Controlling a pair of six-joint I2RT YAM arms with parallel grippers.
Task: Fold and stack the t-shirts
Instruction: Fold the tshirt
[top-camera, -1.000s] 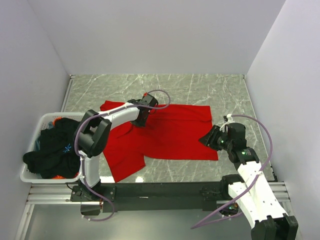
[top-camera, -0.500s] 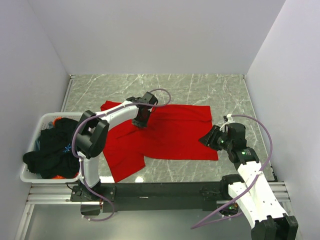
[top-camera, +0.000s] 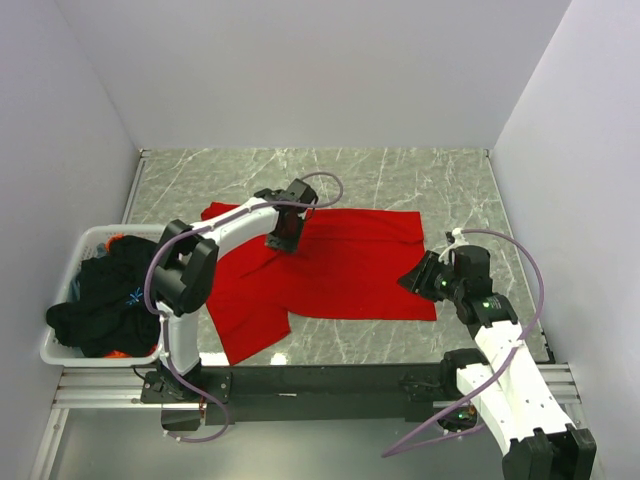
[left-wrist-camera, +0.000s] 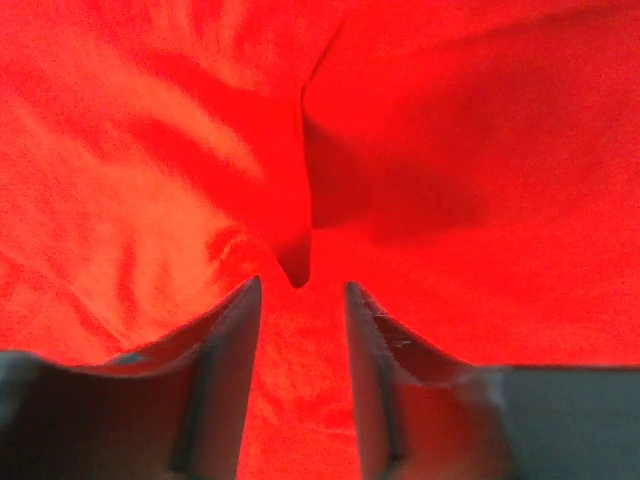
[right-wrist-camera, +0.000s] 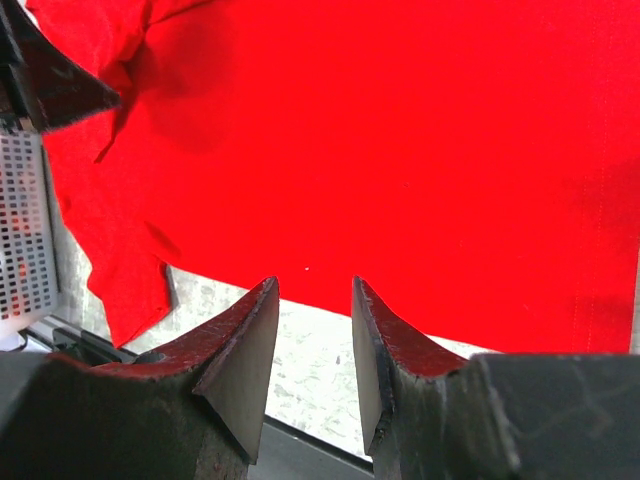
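Since a second ago, my left wrist had edged slightly farther back over the red t-shirt (top-camera: 350, 270), which lay spread on the marble table (top-camera: 420, 180). My left gripper (left-wrist-camera: 302, 285) stood narrowly open over a pucker, clamping nothing. My right gripper (right-wrist-camera: 314, 282) hovered slightly open and empty by the shirt's right edge.
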